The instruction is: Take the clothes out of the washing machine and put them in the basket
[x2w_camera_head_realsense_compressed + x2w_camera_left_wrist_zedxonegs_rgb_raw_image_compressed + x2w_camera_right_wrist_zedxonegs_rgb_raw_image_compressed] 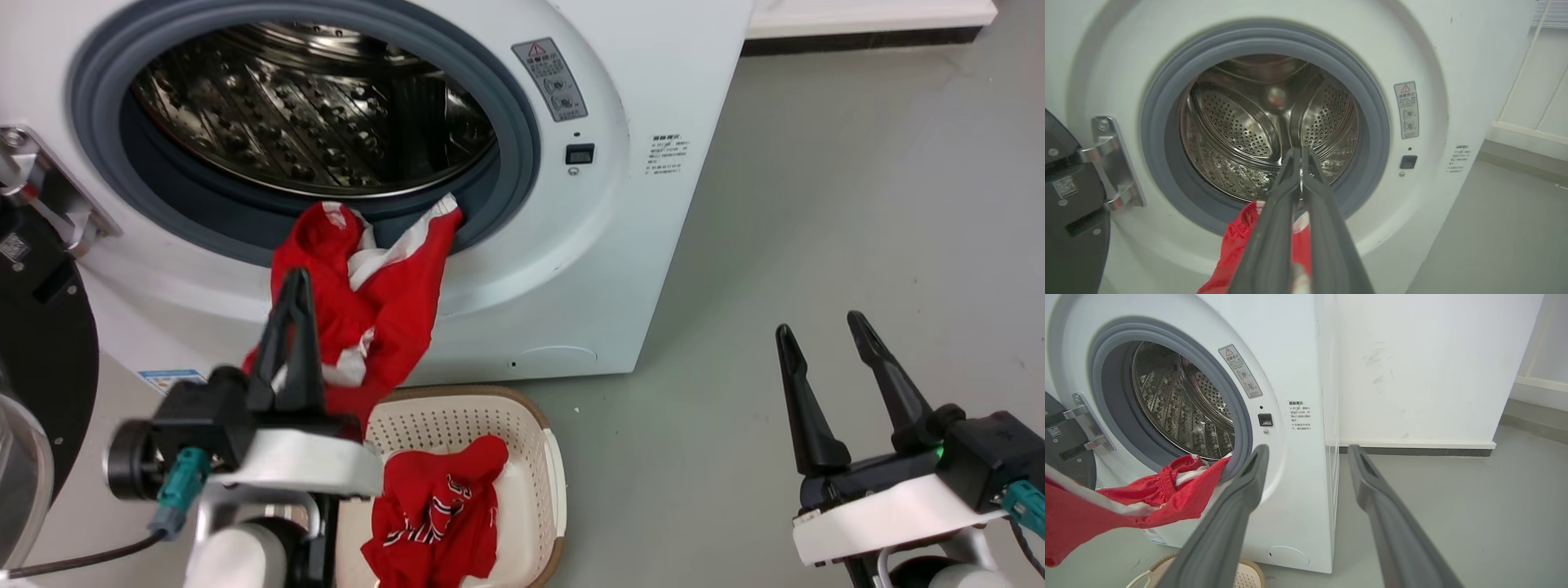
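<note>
Two red pieces in play. First, a red garment with white stripes (384, 286) hangs half out of the large white front-loading washing machine (669, 98). Its upper end is draped over the lower lip of the round grey gasket (510, 122), and the rest droops down the front panel above the low cream perforated plastic basket (457, 420).

Left gripper (297, 282): both long dark fingers pressed together, pinching that garment. In the right wrist view the cloth runs taut from the porthole out to the side rather than hanging straight down.

Second piece, a red jersey with black white-outlined lettering (433, 506), lies crumpled inside the basket. The basket sits on the grey floor (816, 204), just in front of the machine's base.

Right gripper (820, 325): fingers spread wide, nothing between them — over bare floor, well apart from machine and basket.

Black-rimmed door (41, 351) is swung open at the machine's left, and the perforated steel drum (310, 106) shows through the porthole.
</note>
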`<state>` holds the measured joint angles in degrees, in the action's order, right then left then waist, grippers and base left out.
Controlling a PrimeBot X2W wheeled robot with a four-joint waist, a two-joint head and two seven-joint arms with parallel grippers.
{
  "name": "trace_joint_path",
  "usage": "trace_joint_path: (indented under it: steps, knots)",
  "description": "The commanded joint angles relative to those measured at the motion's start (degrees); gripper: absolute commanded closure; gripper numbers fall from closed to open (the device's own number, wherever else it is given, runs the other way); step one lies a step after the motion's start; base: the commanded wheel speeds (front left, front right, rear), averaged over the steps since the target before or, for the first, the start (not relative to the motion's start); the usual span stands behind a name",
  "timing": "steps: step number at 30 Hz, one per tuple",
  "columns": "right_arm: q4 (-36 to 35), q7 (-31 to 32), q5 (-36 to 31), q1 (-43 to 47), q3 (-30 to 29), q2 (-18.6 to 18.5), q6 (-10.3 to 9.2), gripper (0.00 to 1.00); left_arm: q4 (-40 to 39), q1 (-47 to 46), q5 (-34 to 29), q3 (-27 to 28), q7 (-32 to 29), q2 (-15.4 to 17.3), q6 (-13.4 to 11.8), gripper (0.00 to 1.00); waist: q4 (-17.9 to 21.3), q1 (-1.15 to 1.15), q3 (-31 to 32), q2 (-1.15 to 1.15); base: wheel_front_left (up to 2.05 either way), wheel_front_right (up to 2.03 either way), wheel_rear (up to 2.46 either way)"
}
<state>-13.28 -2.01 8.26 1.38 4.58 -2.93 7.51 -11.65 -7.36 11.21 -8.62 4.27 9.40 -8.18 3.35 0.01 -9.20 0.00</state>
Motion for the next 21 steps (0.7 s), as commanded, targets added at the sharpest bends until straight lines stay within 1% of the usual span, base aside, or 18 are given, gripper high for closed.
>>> trace_joint_path:
  steps: [1,3,7,10,15,21]
  knots:
    - [-0.2,-0.3,0.0,-1.1,0.2,0.1,-0.04,0.0,2.0,1.5,0.9,0.1,0.5,-0.7,-0.5,1.0,0.4,-0.01,-1.6,0.0,0.0,0.0,0.0]
    - [-0.2,-0.4,0.0,-1.4,0.2,0.1,-0.04,0.0,3.3,2.1,1.3,0.2,0.8,-1.0,-0.7,1.0,0.4,-0.01,-2.0,0.0,0.0,0.0,0.0]
    - [-0.3,-0.3,-0.2,-2.2,0.3,0.1,-0.04,0.0,9.2,3.4,3.0,0.5,2.6,-2.1,-0.7,1.0,0.6,-0.01,-4.1,0.0,0.0,0.0,0.0]
    - [-0.4,-0.4,-0.6,-3.2,0.4,0.1,-0.04,0.0,14.1,2.6,4.0,0.6,4.4,-2.9,-0.4,1.0,0.7,-0.01,-6.0,0.0,0.0,0.0,0.0]
    - [-0.8,-0.4,-0.7,-5.1,0.9,0.1,-0.04,0.0,23.0,-1.2,5.8,1.1,8.1,-3.8,0.3,1.0,1.1,-0.01,-10.1,0.0,0.0,0.0,0.0]
    - [-1.8,-0.5,-1.0,-7.6,1.4,0.1,-0.04,0.0,33.7,-9.5,6.9,2.8,10.7,-4.5,1.7,1.0,2.0,-0.01,-16.4,0.0,0.0,0.0,0.0]
